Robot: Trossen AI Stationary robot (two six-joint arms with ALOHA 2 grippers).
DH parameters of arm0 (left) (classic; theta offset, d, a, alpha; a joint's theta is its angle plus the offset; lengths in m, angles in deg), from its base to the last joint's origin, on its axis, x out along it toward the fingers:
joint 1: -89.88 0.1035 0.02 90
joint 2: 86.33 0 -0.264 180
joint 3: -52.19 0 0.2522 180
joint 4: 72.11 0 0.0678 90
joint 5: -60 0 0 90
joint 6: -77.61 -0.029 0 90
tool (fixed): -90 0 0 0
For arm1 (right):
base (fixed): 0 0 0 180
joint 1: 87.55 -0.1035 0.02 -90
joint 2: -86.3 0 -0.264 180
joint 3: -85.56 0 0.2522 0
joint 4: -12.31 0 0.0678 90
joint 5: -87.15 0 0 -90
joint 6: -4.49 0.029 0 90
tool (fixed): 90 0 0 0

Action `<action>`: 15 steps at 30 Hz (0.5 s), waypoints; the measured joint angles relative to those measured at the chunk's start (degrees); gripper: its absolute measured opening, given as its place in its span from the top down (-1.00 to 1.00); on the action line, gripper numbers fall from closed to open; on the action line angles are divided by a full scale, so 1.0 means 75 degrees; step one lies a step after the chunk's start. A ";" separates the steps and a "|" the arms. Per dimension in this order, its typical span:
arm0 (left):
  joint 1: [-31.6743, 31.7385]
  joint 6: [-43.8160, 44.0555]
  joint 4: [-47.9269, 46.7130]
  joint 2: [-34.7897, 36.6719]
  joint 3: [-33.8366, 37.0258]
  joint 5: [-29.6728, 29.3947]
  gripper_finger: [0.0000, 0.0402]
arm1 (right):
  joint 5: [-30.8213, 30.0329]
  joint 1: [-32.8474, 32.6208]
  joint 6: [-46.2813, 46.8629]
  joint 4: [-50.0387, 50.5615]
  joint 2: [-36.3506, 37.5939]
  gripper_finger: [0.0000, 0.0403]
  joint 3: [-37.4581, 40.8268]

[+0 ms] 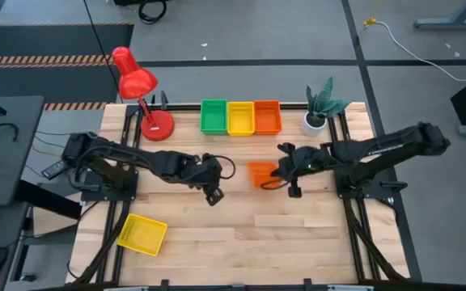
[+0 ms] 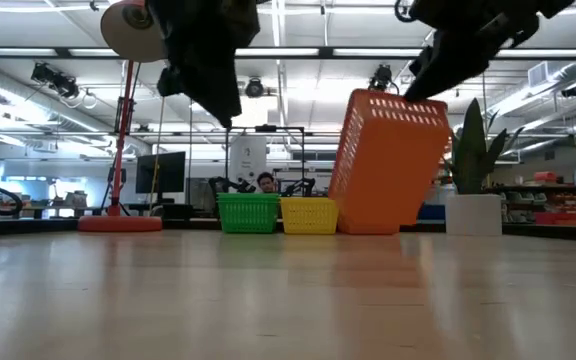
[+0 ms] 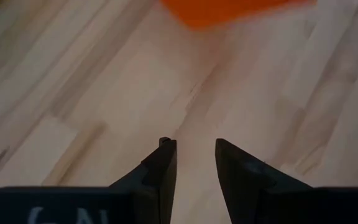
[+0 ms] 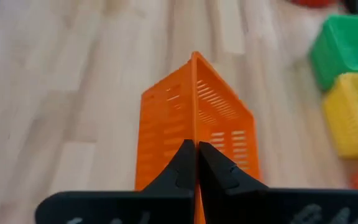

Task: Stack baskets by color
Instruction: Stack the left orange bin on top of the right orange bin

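Near the middle of the table (image 1: 241,234), I see my right gripper (image 4: 196,163) clamped on the rim of an orange basket (image 4: 194,134), fingers pinched tight on one wall. From the low camera that basket hangs tilted, lifted clear of the wood by its upper edge.

At the far edge I see a row of three baskets side by side and touching: the green basket (image 1: 213,116), then the yellow basket (image 1: 240,117), then a second orange basket (image 1: 267,116) beside the white plant pot (image 1: 315,122). I cannot tell whether any of these is already a stack.

My left gripper (image 3: 194,155) hovers over bare wood just left of the lifted basket, its fingers narrowly parted and holding nothing.

Another yellow basket (image 1: 142,234) lies alone at the near left corner, turned askew, well apart from the rest. A red lamp (image 1: 140,93) stands at the far left.
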 joint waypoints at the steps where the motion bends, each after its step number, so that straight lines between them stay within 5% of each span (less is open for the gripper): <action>1: -0.0011 0.0007 -0.0077 0.0058 0.0072 -0.0021 0.42 | 0.0000 0.0122 -0.0138 0.0146 -0.0008 0.98 -0.0125; 7: -0.0090 -0.0064 -0.0138 0.0214 0.0185 -0.0365 0.42 | 0.1206 0.0701 -0.0431 0.0584 -0.0404 0.98 -0.0131; 15: -0.0201 -0.0504 -0.0369 0.0244 0.0193 -0.0524 0.42 | 0.1266 0.0579 -0.0360 0.0459 -0.1182 0.97 -0.0026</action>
